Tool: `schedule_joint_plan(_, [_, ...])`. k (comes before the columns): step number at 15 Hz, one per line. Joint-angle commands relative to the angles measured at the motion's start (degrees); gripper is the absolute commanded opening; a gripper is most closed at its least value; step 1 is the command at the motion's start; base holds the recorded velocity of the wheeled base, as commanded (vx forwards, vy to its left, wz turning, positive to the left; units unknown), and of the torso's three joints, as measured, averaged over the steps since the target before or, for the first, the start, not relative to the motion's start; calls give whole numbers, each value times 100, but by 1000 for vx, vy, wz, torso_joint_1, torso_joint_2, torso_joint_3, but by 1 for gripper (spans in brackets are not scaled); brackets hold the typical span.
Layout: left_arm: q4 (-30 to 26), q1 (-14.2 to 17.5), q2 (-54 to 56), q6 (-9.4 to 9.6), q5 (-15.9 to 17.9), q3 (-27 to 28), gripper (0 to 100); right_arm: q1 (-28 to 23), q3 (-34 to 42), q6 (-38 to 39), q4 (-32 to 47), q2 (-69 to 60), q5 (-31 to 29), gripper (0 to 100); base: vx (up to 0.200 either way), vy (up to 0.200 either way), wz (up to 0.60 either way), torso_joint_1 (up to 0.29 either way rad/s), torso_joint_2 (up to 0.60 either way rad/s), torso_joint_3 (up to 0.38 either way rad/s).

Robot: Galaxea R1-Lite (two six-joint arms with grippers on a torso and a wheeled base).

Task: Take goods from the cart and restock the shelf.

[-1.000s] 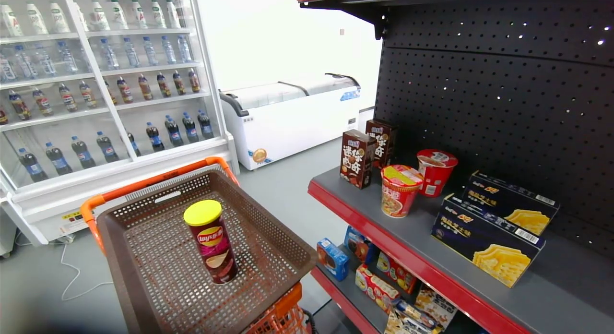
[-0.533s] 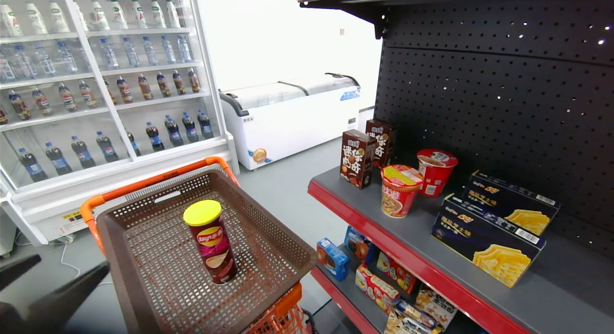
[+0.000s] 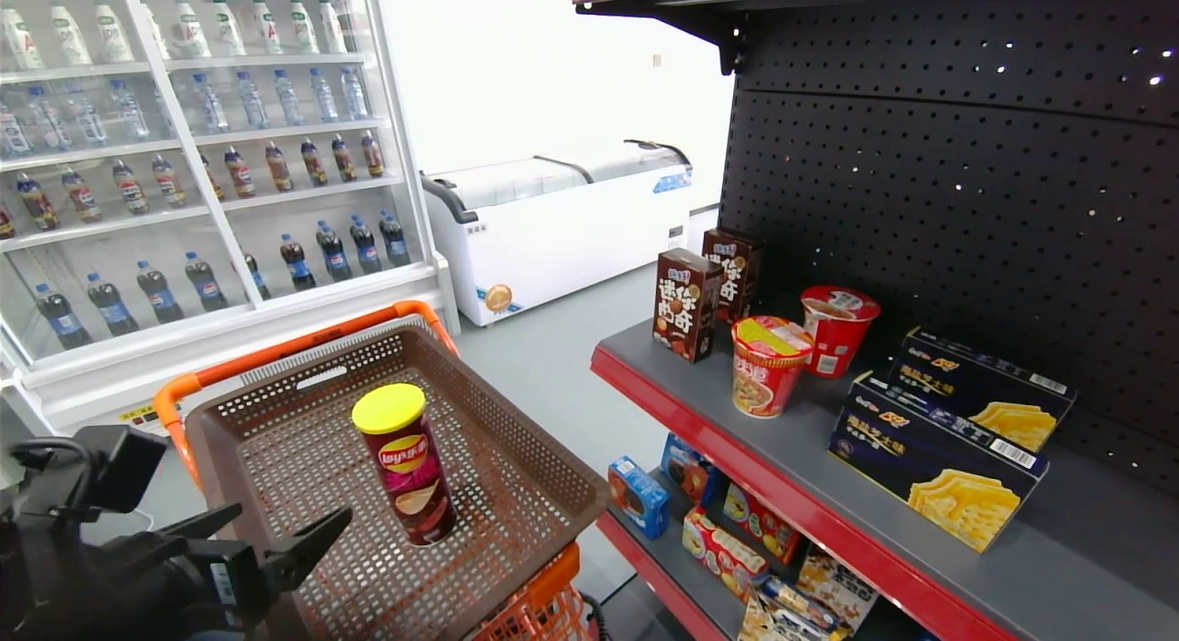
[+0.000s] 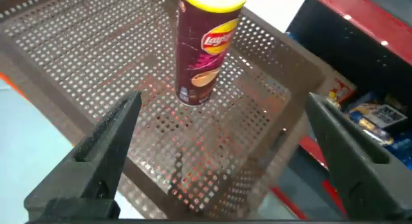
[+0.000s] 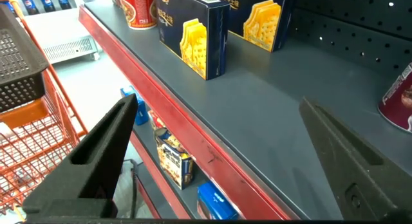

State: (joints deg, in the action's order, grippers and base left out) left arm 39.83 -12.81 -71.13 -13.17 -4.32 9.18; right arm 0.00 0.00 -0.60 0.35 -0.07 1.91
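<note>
Grey shelf board faces glass-fronted coolers; left gripper and right gripper gape wide, empty.

Head camera looks down over cart and shelf; left wrist looks closely into cart, right along shelf.

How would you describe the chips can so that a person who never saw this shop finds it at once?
Find the orange cart between the drinks fridge and the red-edged shelf; a brown perforated basket sits on it. The chips can stands upright in that basket, the only item there: a dark maroon tube with a bright yellow lid.
</note>
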Motion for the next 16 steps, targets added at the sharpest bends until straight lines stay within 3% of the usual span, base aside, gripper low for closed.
schedule_joint_plan(1, [728, 314, -1395, -28, 10, -65, 100, 0, 0, -2, 0, 7, 2, 100, 0, 0, 0, 0, 0, 0])
schedule_joint_plan(5, [1238, 789, -2247, 253, 62, 75, 100, 0, 0, -2, 0, 7, 2, 100, 0, 0, 0, 0, 0, 0])
schedule_joint_plan(8, [1291, 1000, -2801, 385, 546, 655, 100, 0, 0, -2, 0, 7, 2, 100, 0, 0, 0, 0, 0, 0])
schedule_joint_plan(13, [1291, 1009, -3311, 710, 1135, 1130, 100, 0, 0, -2, 0, 7, 2, 100, 0, 0, 0, 0, 0, 0])
schedule_joint_plan(16, [1467, 1000, -3583, 763, 1170, 1156, 100, 0, 0, -2, 0, 7, 2, 100, 0, 0, 0, 0, 0, 0])
